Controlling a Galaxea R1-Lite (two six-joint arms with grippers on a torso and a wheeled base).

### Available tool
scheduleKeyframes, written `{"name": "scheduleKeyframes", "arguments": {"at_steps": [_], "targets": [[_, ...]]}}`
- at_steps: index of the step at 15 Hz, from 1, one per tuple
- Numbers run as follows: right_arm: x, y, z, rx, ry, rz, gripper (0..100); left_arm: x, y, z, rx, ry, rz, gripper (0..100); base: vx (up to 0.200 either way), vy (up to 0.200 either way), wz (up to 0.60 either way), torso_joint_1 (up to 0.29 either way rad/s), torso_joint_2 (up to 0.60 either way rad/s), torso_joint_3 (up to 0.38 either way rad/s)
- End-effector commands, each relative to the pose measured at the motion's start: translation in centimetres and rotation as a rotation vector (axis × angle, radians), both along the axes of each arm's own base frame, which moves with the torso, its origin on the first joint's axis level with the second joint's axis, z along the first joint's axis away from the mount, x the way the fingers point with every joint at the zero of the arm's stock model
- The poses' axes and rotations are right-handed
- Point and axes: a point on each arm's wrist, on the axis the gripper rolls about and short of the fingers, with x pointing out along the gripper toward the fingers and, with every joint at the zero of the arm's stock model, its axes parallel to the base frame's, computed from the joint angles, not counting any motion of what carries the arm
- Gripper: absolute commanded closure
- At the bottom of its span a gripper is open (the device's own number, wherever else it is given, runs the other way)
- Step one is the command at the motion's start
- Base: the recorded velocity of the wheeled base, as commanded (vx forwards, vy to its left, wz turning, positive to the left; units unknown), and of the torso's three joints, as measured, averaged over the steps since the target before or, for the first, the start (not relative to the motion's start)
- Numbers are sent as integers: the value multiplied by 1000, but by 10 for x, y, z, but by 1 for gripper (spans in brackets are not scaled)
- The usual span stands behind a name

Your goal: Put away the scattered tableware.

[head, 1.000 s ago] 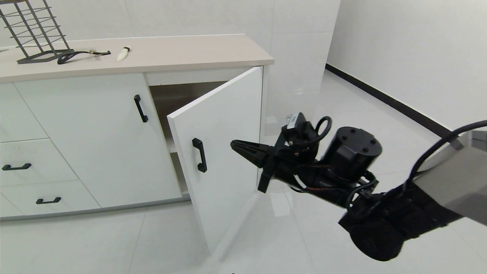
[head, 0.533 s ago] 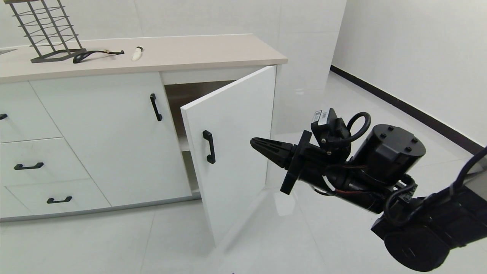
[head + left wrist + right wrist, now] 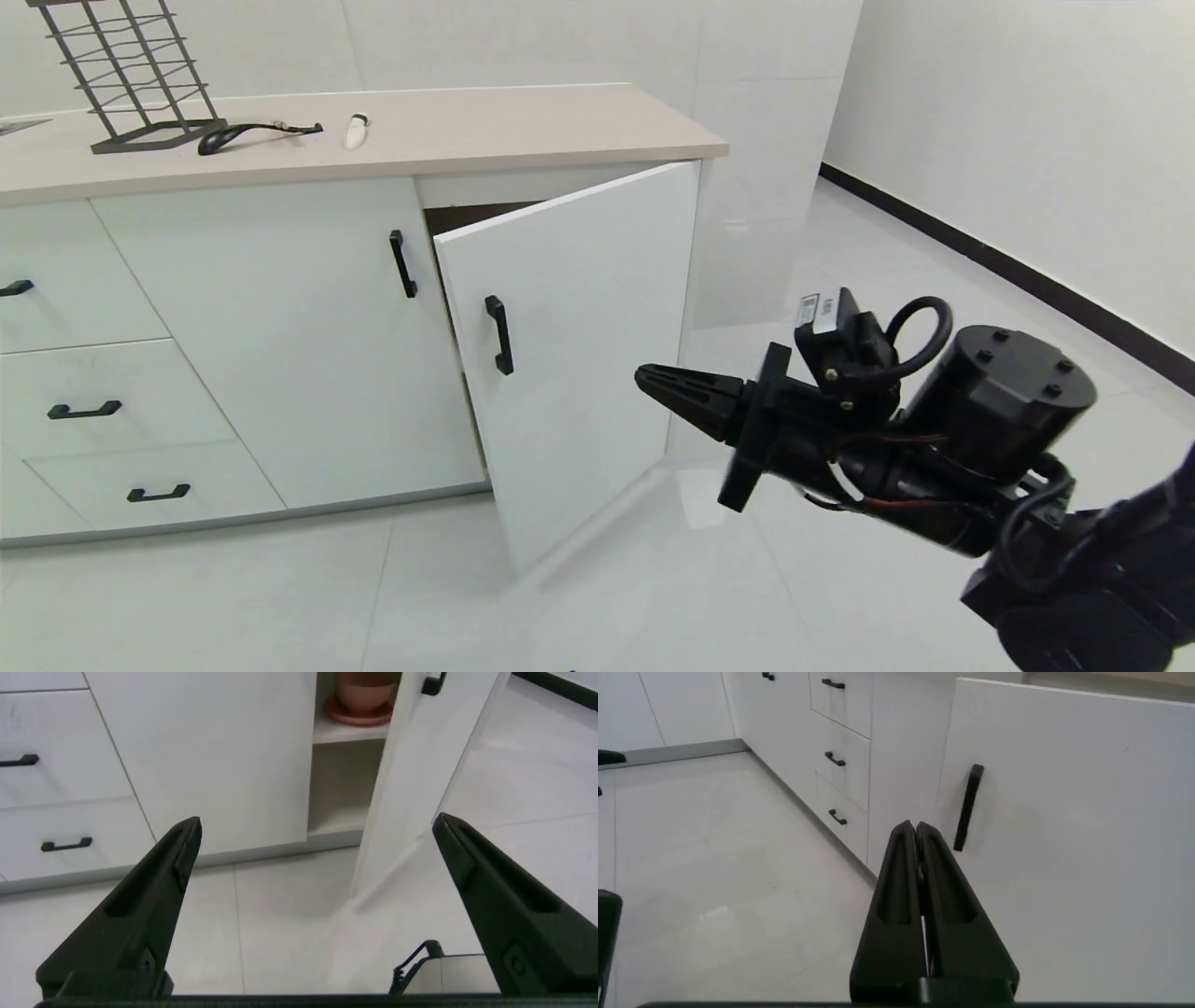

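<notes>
Bright, even light fills the room, and the soft shadows fall beneath things, so it comes from above. The glossy white floor tiles carry a pale sheen, with a brighter patch of reflection beside the half-open white cabinet door and a thin grey shadow along its foot. Behind that door the cupboard's inside drops into dark brown shade. In the left wrist view the terracotta pot on the shelf sits in dimmer light. The beige countertop is evenly lit. Upright cabinet lines lean outward toward the head view's sides.
</notes>
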Motion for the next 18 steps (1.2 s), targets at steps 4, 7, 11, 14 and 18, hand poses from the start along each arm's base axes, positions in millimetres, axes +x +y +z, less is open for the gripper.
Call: {"name": "scheduleKeyframes", "arguments": {"at_steps": [4,7,11,14,18], "targets": [[-92,-138,42,81,-141,-313,100,0,0,0,-2,0,0,0,0,0,0,0,0,0],[-161,-181,41,128,-296,-507,100,0,0,0,-2,0,0,0,0,0,0,0,0,0],[-234,-194,8,100,-288,-600,100,0,0,0,-2,0,0,0,0,0,0,0,0,0],[-262,-195,-27,78,-189,-708,100,0,0,0,-2,0,-1,0,0,0,0,0,0,0],[-258,-197,-65,-30,92,-862,100,0,0,0,-2,0,0,0,150,150,0,-5,3,2]]}}
